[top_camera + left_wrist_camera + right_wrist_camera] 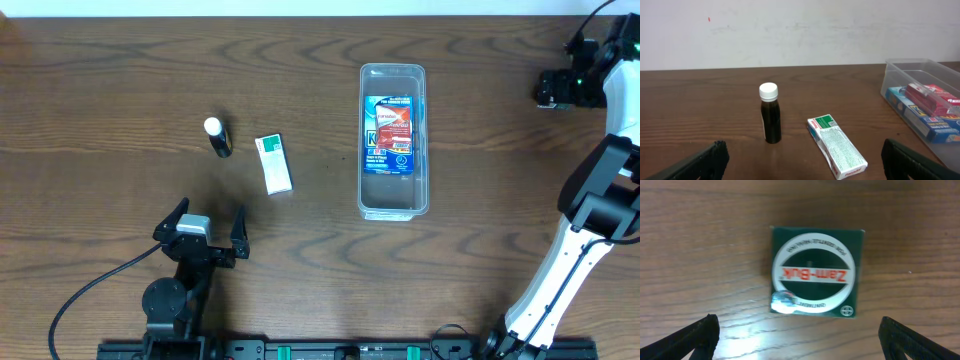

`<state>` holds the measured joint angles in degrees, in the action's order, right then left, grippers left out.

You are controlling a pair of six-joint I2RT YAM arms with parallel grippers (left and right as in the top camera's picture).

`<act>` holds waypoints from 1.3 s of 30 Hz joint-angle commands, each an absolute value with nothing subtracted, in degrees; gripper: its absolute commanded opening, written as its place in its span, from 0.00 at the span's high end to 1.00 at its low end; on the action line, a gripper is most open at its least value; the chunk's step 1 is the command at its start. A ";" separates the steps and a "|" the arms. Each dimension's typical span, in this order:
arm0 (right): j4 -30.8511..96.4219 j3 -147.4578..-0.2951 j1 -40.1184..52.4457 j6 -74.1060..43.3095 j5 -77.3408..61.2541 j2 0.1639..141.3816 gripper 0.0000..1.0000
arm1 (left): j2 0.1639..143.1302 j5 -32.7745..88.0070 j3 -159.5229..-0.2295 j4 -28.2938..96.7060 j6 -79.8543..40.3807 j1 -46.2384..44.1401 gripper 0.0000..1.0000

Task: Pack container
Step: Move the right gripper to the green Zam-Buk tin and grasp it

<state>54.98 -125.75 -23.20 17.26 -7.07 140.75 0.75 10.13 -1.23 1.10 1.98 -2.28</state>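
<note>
The container (392, 205), a long narrow bin of clear plastic with rounded corners, lies right of centre on the table (100, 100), its long side running near to far. It already holds flat printed packets (392, 135) in blue and red, lying along its floor. That probably leaves room on top for the smaller goods. To its left, well apart from it, stand the loose items. One is a small dark bottle (217, 137) with a white screw cap, upright, smooth and round. Just beside it on the right is a slim white-and-green carton (273, 163), lying flat, with sharp edges and fine print. The left gripper (211, 208) waits near the table's near edge with its jaws spread wide and nothing between them. It faces both items, which seems a ready stance for choosing one. At the far right, the right gripper (800, 340) hangs with its jaws apart over a square dark-green box (815, 272) bearing a round white "Zam-Buk" label. The box is apparently lined up for a grasp from above. The tabletop is dark, matt, wood-grained.
</note>
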 commanded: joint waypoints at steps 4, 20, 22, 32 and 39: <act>53.19 -125.86 -23.77 17.28 -7.20 142.74 0.01 | 0.67 10.96 -0.23 2.96 2.76 -1.96 0.02; 46.65 -125.82 -23.59 17.17 -9.34 145.12 0.01 | 0.67 10.96 -0.23 2.96 2.76 -1.96 0.02; 46.46 -125.82 -23.59 17.15 -9.54 145.58 0.01 | 0.67 10.96 -0.23 2.96 2.76 -1.96 0.02; 45.58 -125.82 -23.55 17.12 -9.93 147.74 0.01 | 0.67 10.96 -0.23 2.96 2.76 -1.96 0.02; 44.97 -125.82 -23.29 15.68 -9.91 147.94 0.07 | 0.67 10.96 -0.23 2.96 2.76 -1.96 0.02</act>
<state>45.06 -125.73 -23.53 16.84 -9.26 146.76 0.75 10.13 -1.23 1.10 1.98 -2.28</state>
